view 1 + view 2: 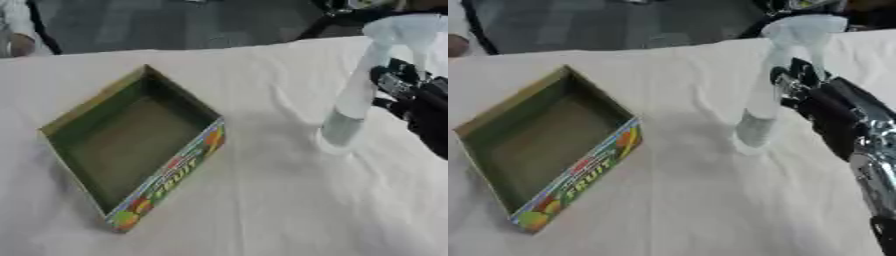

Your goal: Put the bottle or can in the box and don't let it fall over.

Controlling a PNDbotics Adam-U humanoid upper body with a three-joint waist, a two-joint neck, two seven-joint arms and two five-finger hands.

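A clear spray bottle (354,95) with a pale trigger head stands tilted on the white cloth at the right, its base (754,131) low on the table. My right hand (820,102) comes in from the right, and its open fingers (789,76) are beside the bottle's neck just under the head. An open, shallow cardboard box (175,172) with a green inside and a "FRUIT" print on its side lies to the left, set at an angle, with nothing in it. A stretch of bare cloth separates bottle and box. My left hand does not show.
The white tablecloth (271,200) is wrinkled between the box and the bottle. The table's far edge (175,49) runs along the top, with dark floor beyond it. Dark stand legs (328,22) rise at the top right.
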